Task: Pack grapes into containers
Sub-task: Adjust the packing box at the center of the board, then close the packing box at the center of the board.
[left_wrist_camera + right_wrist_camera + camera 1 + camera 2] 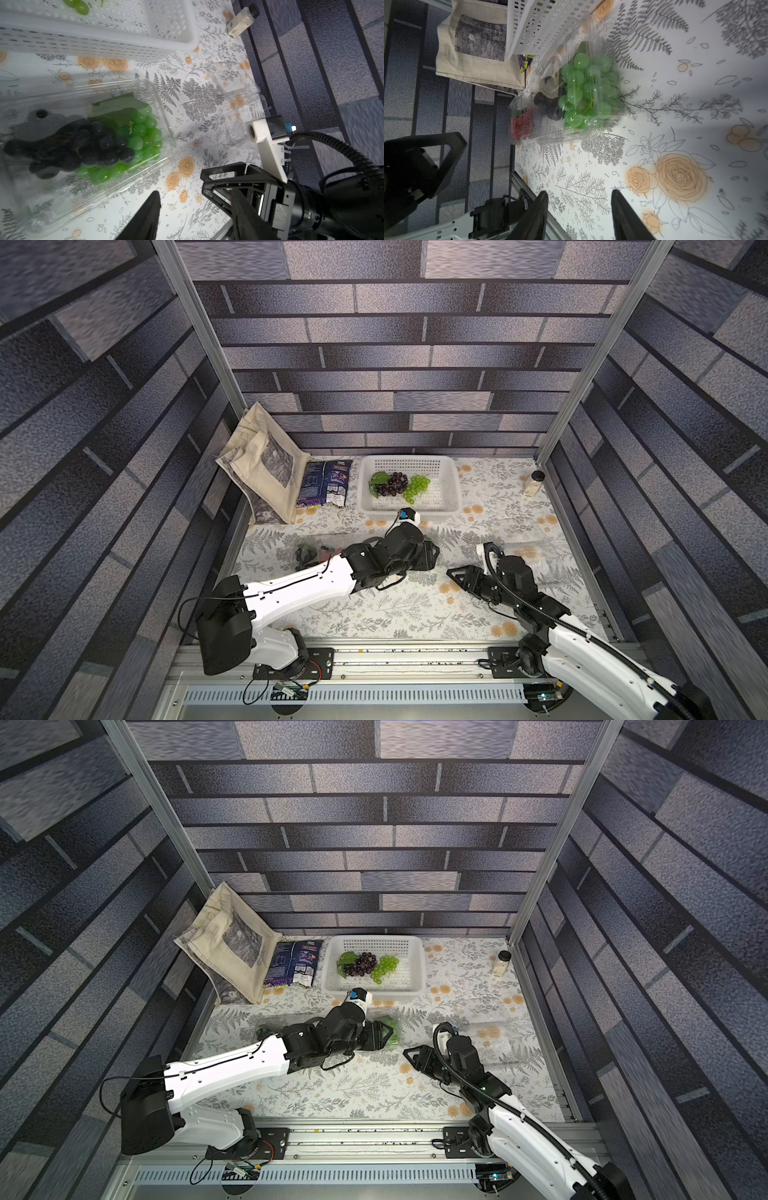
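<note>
Lying in 1 basket (pixel 440 489): 2 grape bunches (pixel 392 484); 3 containers (pixel 153 91) outside.

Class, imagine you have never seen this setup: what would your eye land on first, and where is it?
The bright green grapes packed beside dark grapes in a clear clamshell punnet, mid-table on the floral cloth, grab attention first. Next comes the white perforated basket at the back, holding a dark purple bunch and a green bunch.
</note>
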Robot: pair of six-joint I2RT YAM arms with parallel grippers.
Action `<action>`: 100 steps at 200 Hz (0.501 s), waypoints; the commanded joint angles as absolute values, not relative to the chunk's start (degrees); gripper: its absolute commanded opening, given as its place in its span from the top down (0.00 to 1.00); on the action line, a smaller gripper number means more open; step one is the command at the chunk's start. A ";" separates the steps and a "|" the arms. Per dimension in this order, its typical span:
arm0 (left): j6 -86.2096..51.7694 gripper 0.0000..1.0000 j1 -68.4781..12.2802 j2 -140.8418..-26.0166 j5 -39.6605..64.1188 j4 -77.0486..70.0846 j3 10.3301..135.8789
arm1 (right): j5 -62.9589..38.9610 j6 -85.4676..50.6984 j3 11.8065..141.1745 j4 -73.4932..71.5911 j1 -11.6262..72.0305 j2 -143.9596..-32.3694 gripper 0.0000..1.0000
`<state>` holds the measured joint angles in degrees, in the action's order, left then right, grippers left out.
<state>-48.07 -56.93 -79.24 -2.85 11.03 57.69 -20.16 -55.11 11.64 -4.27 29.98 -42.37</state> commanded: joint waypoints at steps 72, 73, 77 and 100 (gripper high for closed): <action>-44.84 0.40 -48.54 -82.74 -0.36 9.86 54.55 | -26.14 -60.75 10.59 -35.75 25.88 -64.42 0.59; -44.88 0.40 -48.48 -82.77 -0.31 9.85 54.57 | -26.12 -60.74 10.66 -35.80 25.86 -64.51 0.58; -44.90 0.40 -48.38 -82.80 -0.20 9.82 54.45 | -26.10 -60.67 10.83 -35.93 25.85 -64.82 0.59; -45.02 0.40 -47.79 -83.28 0.19 9.25 54.23 | -25.93 -60.36 11.22 -35.89 25.39 -66.22 0.63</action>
